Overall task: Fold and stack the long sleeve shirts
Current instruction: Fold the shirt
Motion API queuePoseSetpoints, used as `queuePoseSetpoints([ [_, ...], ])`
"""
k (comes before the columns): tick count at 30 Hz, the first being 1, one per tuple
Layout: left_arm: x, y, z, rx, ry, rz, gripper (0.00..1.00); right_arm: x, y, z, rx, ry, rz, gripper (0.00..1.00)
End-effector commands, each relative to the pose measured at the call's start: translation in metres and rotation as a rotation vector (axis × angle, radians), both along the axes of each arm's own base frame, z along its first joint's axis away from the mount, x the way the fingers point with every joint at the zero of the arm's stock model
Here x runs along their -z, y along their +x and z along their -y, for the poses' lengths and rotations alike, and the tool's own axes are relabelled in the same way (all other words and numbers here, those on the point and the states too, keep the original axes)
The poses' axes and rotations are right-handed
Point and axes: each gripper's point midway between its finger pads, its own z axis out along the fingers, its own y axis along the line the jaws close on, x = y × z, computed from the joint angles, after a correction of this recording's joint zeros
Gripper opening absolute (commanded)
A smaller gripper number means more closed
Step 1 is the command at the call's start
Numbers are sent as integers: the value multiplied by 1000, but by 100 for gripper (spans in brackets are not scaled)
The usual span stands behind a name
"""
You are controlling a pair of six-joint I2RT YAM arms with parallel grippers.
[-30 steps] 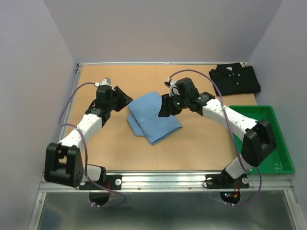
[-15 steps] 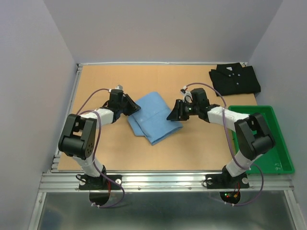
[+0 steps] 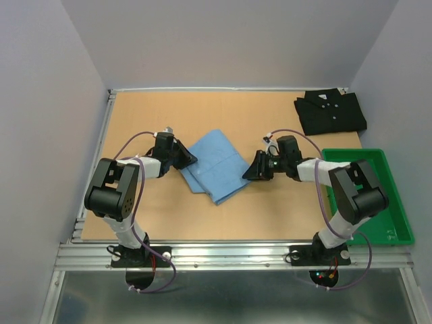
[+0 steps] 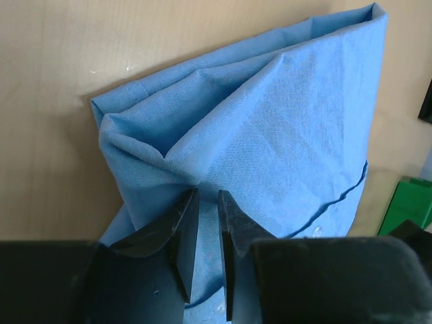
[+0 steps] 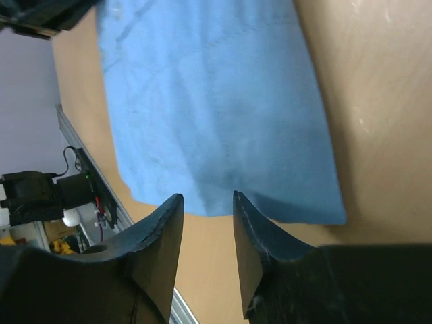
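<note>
Blue shirt [image 3: 214,165] pinched by left tool [image 4: 208,196], right tool [image 5: 208,197] beside it.

Pretty plain setup: a tan wooden tabletop [image 3: 283,209] boxed in by pale lavender-grey walls [image 3: 223,40] at the back and both sides. Aluminium rail [image 3: 236,251] runs along the near edge, dull metal sheet [image 3: 236,297] below it. Light's soft and even, shadows faint.

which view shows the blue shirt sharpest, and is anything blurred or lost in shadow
Left wrist: the blue shirt is crisp, weave and creases showing; the dark fingers lack detail. Right wrist: the shirt looks softer. Top external: even light, faint shadows by the arms; the black shirt shows little but its buttons.
</note>
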Motion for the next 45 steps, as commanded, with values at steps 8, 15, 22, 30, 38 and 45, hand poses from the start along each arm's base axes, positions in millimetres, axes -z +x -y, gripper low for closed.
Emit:
queuePoseSetpoints([
  [8,-7,-4,0,44,26,33,30,-117,-4,-81,-202,156,264,48],
  [15,-6,-5,1,52,24,33,30,-105,-19,-142,-327,187,241,50],
  [22,-2,-4,0,50,34,27,30,-27,-54,-153,-415,217,13,50],
  [30,4,9,-2,40,66,18,30,43,-97,-115,-414,128,-104,49],
  [38,14,11,-4,37,81,-6,30,27,-111,-104,-430,141,-72,49],
  [45,16,10,-4,37,75,-13,30,8,-111,-105,-450,149,-46,49],
])
